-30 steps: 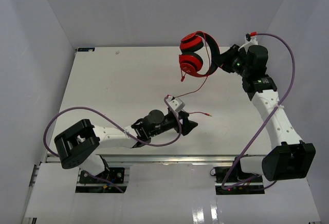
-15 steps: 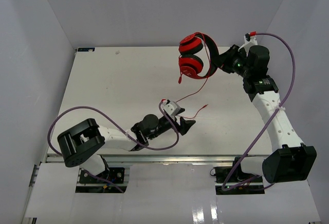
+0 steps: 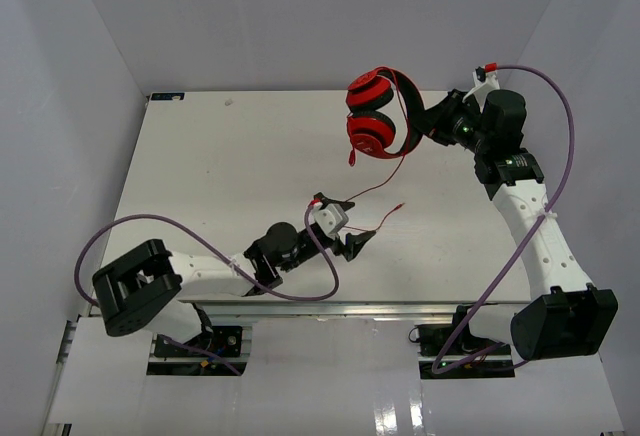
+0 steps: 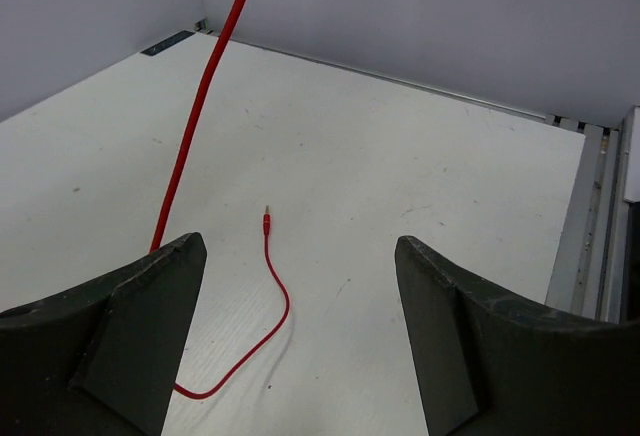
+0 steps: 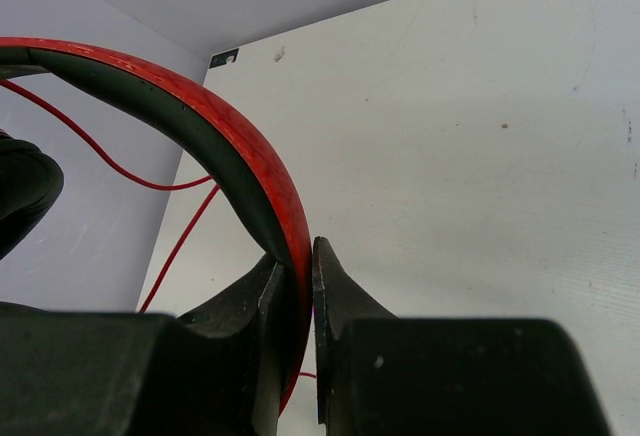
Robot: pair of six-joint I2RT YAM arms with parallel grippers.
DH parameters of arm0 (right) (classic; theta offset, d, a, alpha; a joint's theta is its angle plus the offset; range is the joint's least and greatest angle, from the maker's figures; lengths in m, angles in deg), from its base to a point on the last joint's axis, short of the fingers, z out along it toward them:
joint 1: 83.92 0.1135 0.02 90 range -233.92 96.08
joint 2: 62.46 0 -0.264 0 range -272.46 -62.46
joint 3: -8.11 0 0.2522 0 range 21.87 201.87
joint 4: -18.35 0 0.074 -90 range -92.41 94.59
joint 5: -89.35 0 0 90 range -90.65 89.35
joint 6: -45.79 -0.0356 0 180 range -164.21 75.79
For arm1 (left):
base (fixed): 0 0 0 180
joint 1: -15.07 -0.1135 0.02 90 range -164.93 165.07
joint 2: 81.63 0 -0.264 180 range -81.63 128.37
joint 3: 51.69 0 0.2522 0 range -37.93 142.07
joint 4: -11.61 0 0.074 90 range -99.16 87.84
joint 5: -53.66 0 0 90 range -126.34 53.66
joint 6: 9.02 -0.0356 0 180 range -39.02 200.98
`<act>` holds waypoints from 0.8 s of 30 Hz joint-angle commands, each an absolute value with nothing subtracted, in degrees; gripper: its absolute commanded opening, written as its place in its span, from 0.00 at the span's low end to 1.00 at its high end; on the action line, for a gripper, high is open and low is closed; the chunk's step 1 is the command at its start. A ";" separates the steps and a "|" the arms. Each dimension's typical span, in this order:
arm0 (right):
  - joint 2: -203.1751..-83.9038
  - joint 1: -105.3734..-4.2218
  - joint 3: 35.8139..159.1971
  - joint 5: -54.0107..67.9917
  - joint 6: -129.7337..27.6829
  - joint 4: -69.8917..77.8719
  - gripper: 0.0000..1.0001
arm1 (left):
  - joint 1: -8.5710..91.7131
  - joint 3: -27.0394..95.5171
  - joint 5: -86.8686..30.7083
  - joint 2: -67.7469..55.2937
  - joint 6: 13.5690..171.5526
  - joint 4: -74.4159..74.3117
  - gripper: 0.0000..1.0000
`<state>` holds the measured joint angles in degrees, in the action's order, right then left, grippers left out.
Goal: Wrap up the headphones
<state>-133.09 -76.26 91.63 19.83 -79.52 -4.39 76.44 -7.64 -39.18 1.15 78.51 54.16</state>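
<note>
The red headphones [image 3: 375,116] hang in the air above the far right part of the table, and my right gripper [image 3: 428,122] is shut on their headband [image 5: 225,126]. In the right wrist view both fingers [image 5: 330,286] pinch the red band. The thin red cable [image 3: 378,184] drops from an ear cup to the table and ends in a plug [image 3: 401,206]. My left gripper [image 3: 345,222] stands open well above the table. In the left wrist view the cable [image 4: 200,106] runs past the left finger [image 4: 150,306], and the plug [image 4: 266,218] lies ahead between the wide jaws [image 4: 300,246], untouched.
Thick purple robot cables [image 3: 545,206] loop along both arms. Grey walls [image 3: 90,86] close in the white table [image 3: 220,166] on the left, back and right. A metal rail [image 4: 590,216] runs along the table's near edge.
My left gripper has opened wider and risen slightly. The headphones have risen a little, and the cable's plug end has shifted farther from the near edge.
</note>
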 commanded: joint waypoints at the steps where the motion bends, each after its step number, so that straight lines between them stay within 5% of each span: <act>1: -131.58 -76.28 94.56 22.09 -80.25 -1.24 0.08 | 77.58 -8.97 -32.38 -7.68 73.87 45.26 0.87; 6: -131.79 -76.28 94.31 22.77 -80.47 -0.79 0.08 | 77.77 -11.60 -41.35 -11.91 67.56 43.49 0.89; 16: -130.32 -76.28 93.95 23.43 -80.33 -1.04 0.08 | 71.25 -3.31 -39.61 2.62 66.74 46.62 0.87; 18: -130.13 -76.20 93.95 23.80 -80.42 -1.14 0.08 | 70.97 -1.44 -38.91 4.61 67.05 46.35 0.78; 22: -129.81 -76.28 94.10 24.12 -80.49 -1.23 0.08 | 70.97 -1.06 -37.44 6.32 68.60 47.95 0.30; 24: -129.86 -76.28 94.36 24.21 -80.75 -1.22 0.08 | 70.97 -2.31 -36.75 6.35 69.71 48.28 0.19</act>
<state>-132.15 -76.26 91.63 22.17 -79.17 -4.74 71.11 -2.35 -39.20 7.03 67.87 46.06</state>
